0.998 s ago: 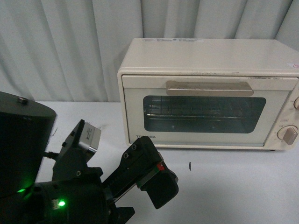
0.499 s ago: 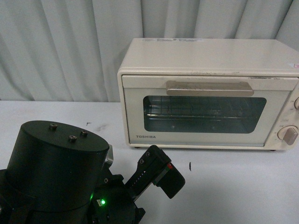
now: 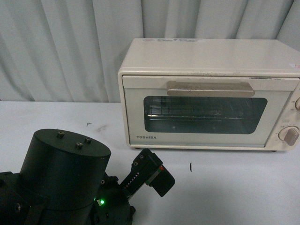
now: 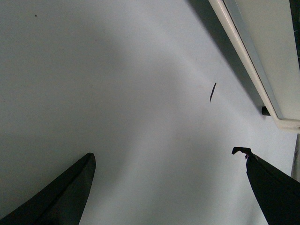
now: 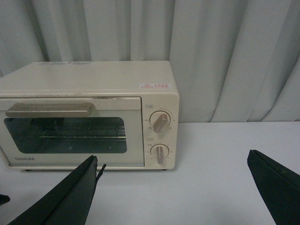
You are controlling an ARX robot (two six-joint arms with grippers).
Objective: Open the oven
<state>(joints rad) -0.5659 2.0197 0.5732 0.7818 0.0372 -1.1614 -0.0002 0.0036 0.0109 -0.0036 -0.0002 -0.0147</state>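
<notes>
In the front view, the left arm (image 3: 61, 183) fills the frame at about 7 o'clock, its dark round joint housing low over the white table (image 3: 234, 192). The left gripper (image 4: 165, 152) points down toward 4 o'clock, at the bare table in front of the oven. Its wrist view shows the two dark fingers well apart with only bare table between them, so the jaws stand apart and hold nothing. This looks like a ready pose for reaching up to the door, not a grasp. A short dark mark (image 3: 190, 166) lies on the table just past the fingertip, at about 6 o'clock from the oven's front.

The oven (image 3: 206, 56) stands at 1 o'clock in the frame, backed against the pale curtain (image 3: 61, 47) and facing the robot squarely. Its door (image 3: 136, 117) is shut flush, and the wire rack (image 3: 197, 114) shows through the glass. The beige handle (image 3: 209, 88) runs along the top edge of the door. That suggests the door hinges at the bottom, so the pull would be outward and down from there. The knobs (image 3: 288, 135) sit at the far right, at 3 o'clock from the window.

The right gripper (image 5: 172, 157) is out of the front view. Its own camera looks at the oven from farther back, with the fingers spread wide and empty, well apart from the oven. Opening has not begun.
</notes>
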